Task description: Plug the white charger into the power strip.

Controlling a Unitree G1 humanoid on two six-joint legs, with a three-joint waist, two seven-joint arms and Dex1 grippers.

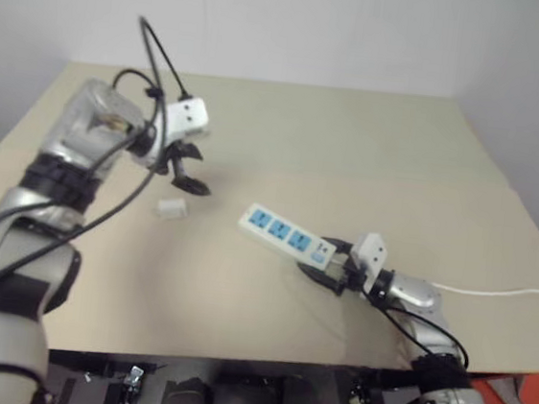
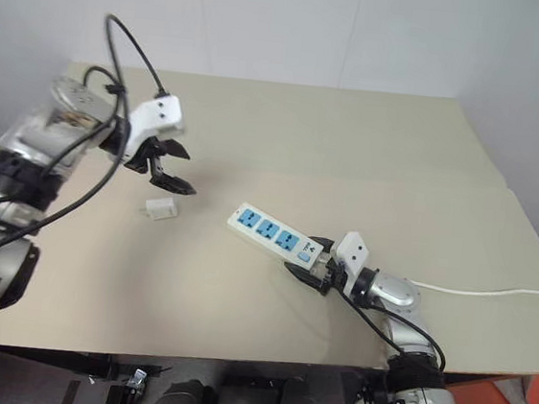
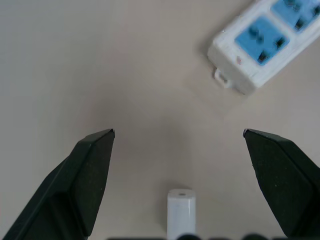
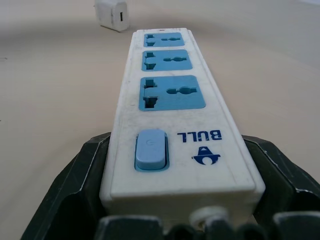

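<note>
The white charger [image 1: 171, 208] lies on the beige table left of the power strip [image 1: 285, 235], a white bar with three blue sockets. My left gripper [image 1: 188, 167] hovers open just above and behind the charger, pointing down; in the left wrist view the charger [image 3: 180, 212] sits low between the spread fingers [image 3: 92, 170], untouched. My right gripper [image 1: 330, 266] is shut on the power strip's switch end, holding it level near the table. In the right wrist view the black fingers [image 4: 82, 170] flank both sides of the strip [image 4: 170, 125], and the charger [image 4: 112, 15] lies beyond its far end.
The strip's thin white cord [image 1: 501, 292] trails right across the table [image 1: 352, 153] to its right edge. The table's front edge runs just behind my right wrist. A pale wall rises behind the far edge.
</note>
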